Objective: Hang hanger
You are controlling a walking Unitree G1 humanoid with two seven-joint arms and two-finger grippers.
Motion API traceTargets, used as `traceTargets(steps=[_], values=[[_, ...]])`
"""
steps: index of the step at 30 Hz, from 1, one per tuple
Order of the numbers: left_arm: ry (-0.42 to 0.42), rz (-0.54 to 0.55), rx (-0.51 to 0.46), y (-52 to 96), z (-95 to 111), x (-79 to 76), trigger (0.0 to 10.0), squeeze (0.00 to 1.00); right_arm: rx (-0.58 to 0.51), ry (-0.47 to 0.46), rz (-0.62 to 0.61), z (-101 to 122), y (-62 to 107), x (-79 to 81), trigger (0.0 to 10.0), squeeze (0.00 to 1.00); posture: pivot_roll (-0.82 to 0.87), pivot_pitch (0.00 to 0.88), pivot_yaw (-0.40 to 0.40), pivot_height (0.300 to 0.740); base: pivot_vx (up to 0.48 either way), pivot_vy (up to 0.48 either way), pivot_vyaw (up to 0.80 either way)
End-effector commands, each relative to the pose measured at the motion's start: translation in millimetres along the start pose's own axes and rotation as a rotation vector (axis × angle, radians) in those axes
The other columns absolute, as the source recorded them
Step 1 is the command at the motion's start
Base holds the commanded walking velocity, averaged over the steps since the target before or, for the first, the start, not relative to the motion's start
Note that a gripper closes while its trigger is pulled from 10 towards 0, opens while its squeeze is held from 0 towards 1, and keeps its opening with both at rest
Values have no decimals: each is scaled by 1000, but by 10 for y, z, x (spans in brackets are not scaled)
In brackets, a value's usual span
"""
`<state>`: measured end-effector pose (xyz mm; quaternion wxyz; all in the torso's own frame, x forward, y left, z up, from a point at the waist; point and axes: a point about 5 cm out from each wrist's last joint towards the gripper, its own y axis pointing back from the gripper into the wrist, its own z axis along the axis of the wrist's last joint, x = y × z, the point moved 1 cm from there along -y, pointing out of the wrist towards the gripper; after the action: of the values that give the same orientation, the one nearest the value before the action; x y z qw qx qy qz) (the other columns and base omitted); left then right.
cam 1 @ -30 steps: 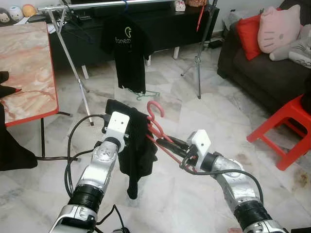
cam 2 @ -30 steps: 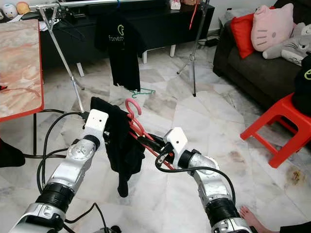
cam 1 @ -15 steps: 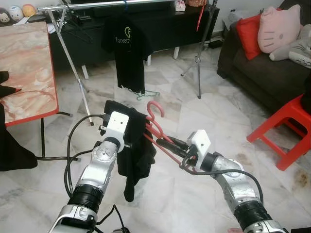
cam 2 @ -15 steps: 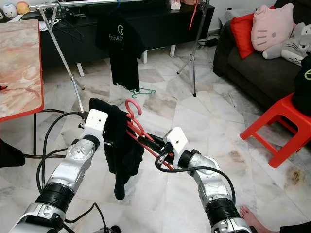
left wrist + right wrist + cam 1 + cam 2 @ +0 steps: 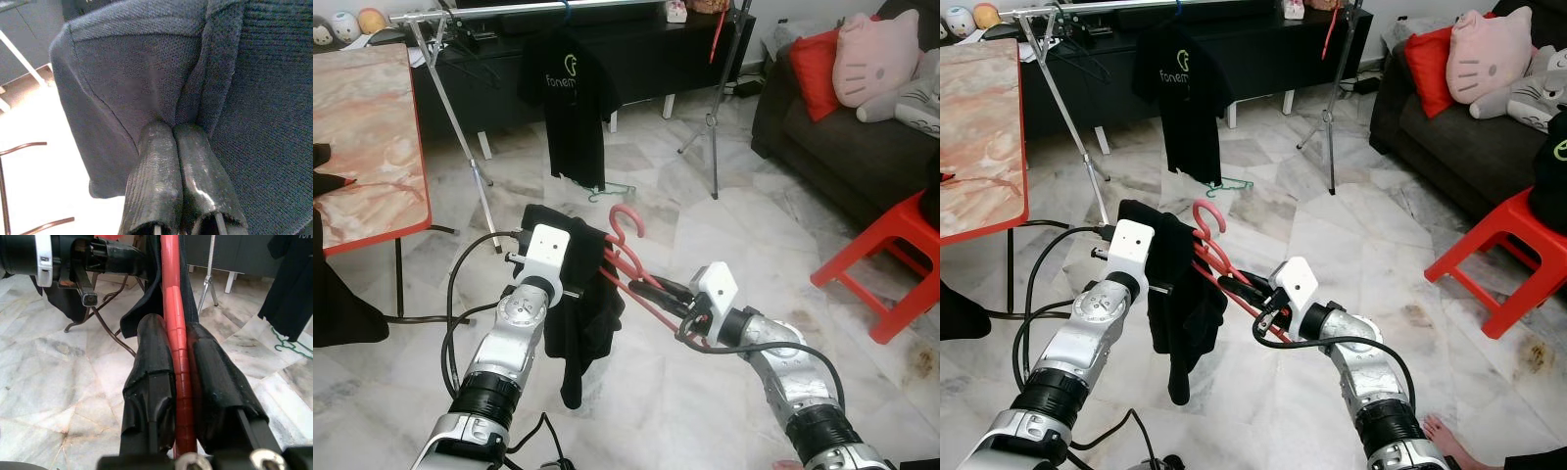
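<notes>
Currently, the scene is recorded as follows.

Right gripper (image 5: 178, 357): closed on the red hanger (image 5: 1217, 257); the ribbed red bar is clamped between both black fingers (image 5: 149, 367).

Left gripper (image 5: 173, 134): fingers pressed together, with a fold of the black garment (image 5: 585, 313) pinched at the tips.

Red hanger: held in the air between the two arms, above the marble floor (image 5: 685, 411); its hook (image 5: 625, 217) is pointed upward and its lower bar is angled down toward the right gripper.

Black garment: draped over the hanger's left end, beside the left wrist; its lower part is hung loose below the left arm.

Clothes rack (image 5: 475, 166): stood ahead of the robot, well apart from the hanger; a black T-shirt (image 5: 570, 98) with a light logo is hung from its top rail.

Green hanger (image 5: 1227, 184): laid on the floor under that T-shirt.

Surroundings: a red-edged table (image 5: 372, 196) at the left, a red stool (image 5: 891, 264) and a dark sofa (image 5: 1449, 147) at the right.
</notes>
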<state>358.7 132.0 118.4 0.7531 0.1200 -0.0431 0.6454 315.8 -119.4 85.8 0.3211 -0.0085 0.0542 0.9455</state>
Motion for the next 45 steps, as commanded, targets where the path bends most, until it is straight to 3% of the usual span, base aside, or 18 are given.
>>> traceTargets(steps=[1,14,20,25,36,43,45], values=[[8,10,-31,-2,54,12,0,0,-16,25,-8,34,13,-24,0,0,-11,73,-36,740,0,0,0],[19,92,-86,-7,140,106,0,0,88,27,-9,-184,82,4,0,0,-11,64,-34,740,0,0,0],[33,147,-111,-5,181,200,0,0,289,71,96,-501,214,141,0,0,-10,65,-36,740,0,0,0],[30,151,-114,-3,175,194,0,0,362,57,177,-630,315,233,0,0,-10,65,-36,740,0,0,0],[34,189,-114,7,132,246,0,0,331,52,157,-601,407,219,0,0,-22,74,-39,740,0,0,0],[50,239,-128,45,96,330,0,0,204,-20,-21,-495,538,123,0,0,-21,76,-43,740,0,0,0],[21,232,-95,59,2,349,0,0,123,-43,-163,-423,628,48,0,0,-28,77,-42,740,0,0,0]])
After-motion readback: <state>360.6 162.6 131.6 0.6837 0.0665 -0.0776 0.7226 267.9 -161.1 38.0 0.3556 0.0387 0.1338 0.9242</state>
